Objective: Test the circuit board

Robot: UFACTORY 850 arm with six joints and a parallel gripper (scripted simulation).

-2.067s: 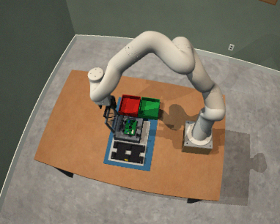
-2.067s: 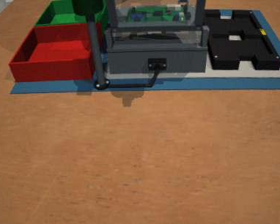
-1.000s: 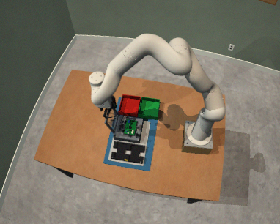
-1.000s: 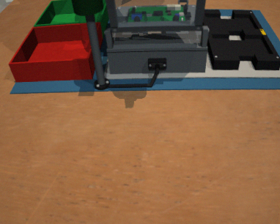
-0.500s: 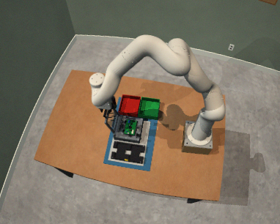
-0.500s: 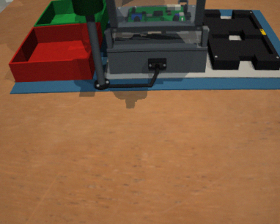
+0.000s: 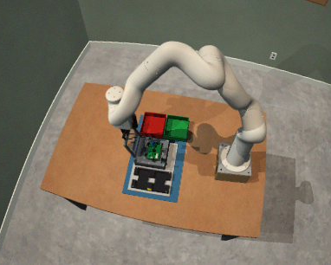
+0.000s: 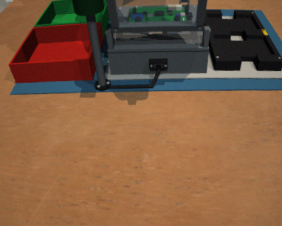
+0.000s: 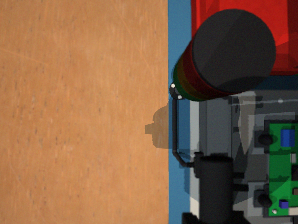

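Note:
The green circuit board [image 7: 153, 150] [image 8: 156, 14] [image 9: 282, 155] lies flat in the grey tester [image 7: 150, 161] [image 8: 156, 59], component side up. Grey lid-frame bars [image 8: 114, 15] rise beside it in the exterior view; I cannot tell how far the lid stands open. The signal light [image 8: 94, 44] [image 9: 232, 50] stands on a dark pole at the tester's corner, with no lit colour that I can make out. My gripper [image 7: 127, 138] [image 9: 215, 161] hangs over the tester's edge by that pole. Its dark fingers are drawn together with nothing between them.
The red bin [image 7: 153, 125] [image 8: 53, 70] and the green bin [image 7: 177, 127] [image 8: 64, 18] stand side by side behind the tester, both without a board. The black tray [image 7: 151, 178] [image 8: 245, 37] holds nothing. All rest on a blue mat [image 7: 129, 188] [image 8: 212, 86]. The arm's base [image 7: 233, 166] stands to the right.

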